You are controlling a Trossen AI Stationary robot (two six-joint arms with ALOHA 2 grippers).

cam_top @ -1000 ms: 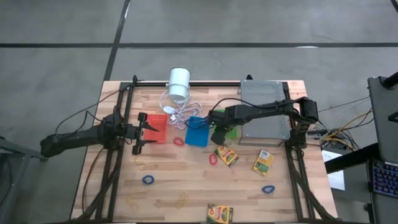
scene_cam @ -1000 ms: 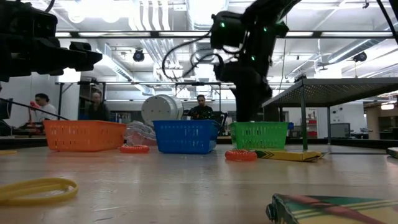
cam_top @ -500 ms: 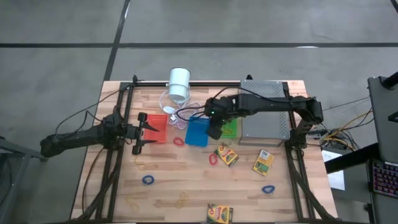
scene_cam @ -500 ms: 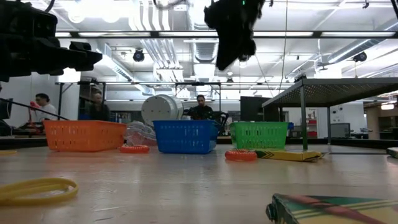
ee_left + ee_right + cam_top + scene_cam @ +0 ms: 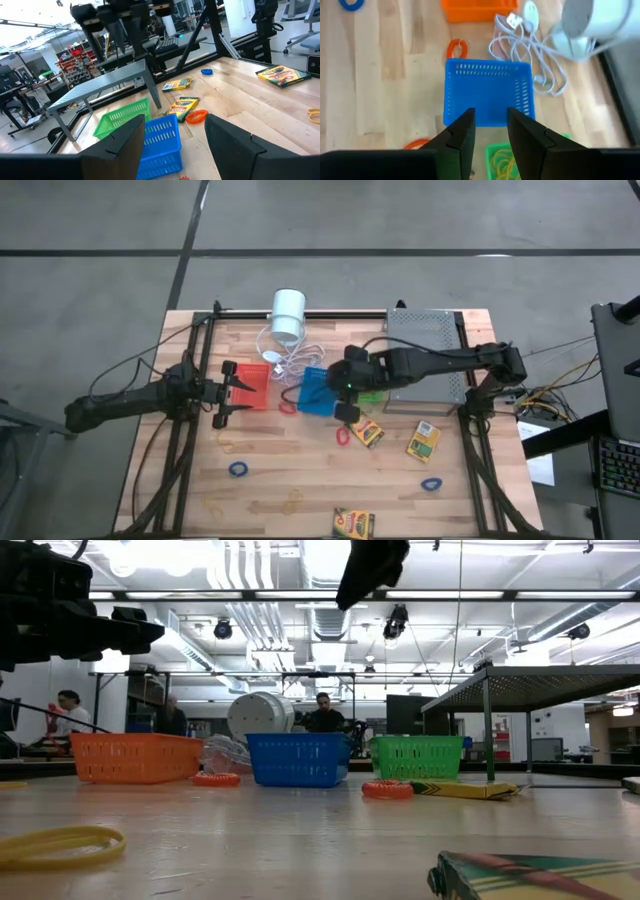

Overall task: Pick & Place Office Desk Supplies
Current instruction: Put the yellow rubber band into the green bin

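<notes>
- High view: right tool raised above the wooden counter, over the near edge of the small blue plastic basket; fingers parted, nothing between them.
- Blue plastic basket sits between the red-orange plastic basket and the green plastic basket.
- Yellow-green crayon box lies just beside the right tool, a red rubber band touching it.
- Left tool, released, hovers at the red-orange basket.
</notes>
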